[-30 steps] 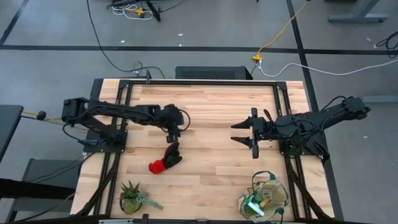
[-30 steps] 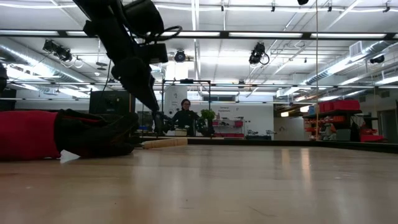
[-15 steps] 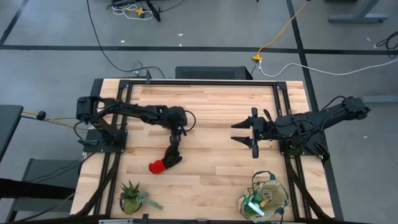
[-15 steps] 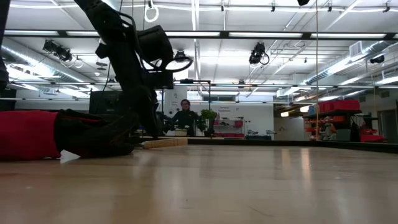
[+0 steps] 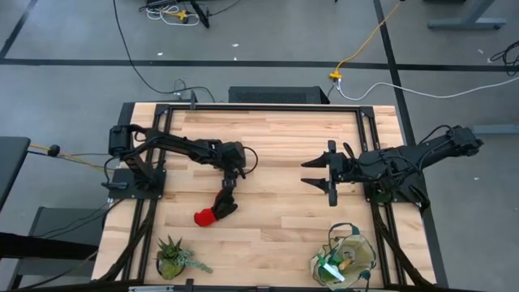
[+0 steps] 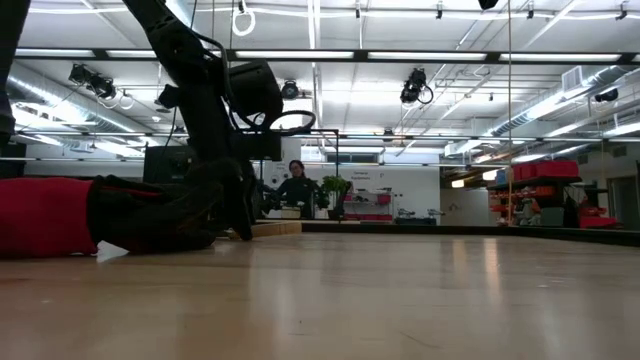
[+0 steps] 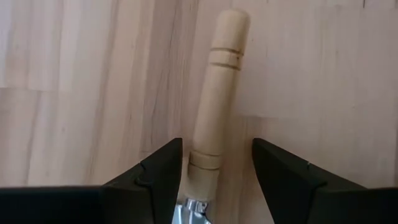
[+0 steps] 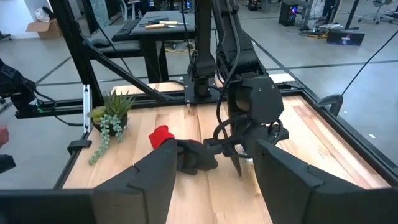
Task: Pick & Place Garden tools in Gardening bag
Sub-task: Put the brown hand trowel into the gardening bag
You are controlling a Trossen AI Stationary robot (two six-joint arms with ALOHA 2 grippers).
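1. One pale wooden tabletop (image 5: 276, 138) framed by black rails fills the middle of the high view; its centre and far half lie bare, giving wide open room between the arms.
2. Two dark arms reach in from opposite sides. The right arm waits at the right side, its right pincer (image 5: 318, 172) released with fingers spread, hanging over bare wood well apart from every object.
3. One beige canvas gardening bag with dark green trim (image 5: 345, 258) sits at the near right corner, close to the tabletop's near edge; a bright green piece and other items show inside its round mouth, too small to count.
4. One small spiky green potted plant (image 5: 172, 257) stands at the near left corner, just beside the near edge.
5. One red-and-black glove pair (image 5: 215, 209) lies left of centre — the black part just beside the left arm's tip.
6. One left pincer (image 7: 213, 167) is down at the wood, its fingers (image 7: 155, 177) spread on either side of a single pale wooden tool handle (image 7: 216, 106) — not clenched on it, small gaps showing at both sides.
7. The handle lies flat on the tabletop, a sliver of metal showing at its base.
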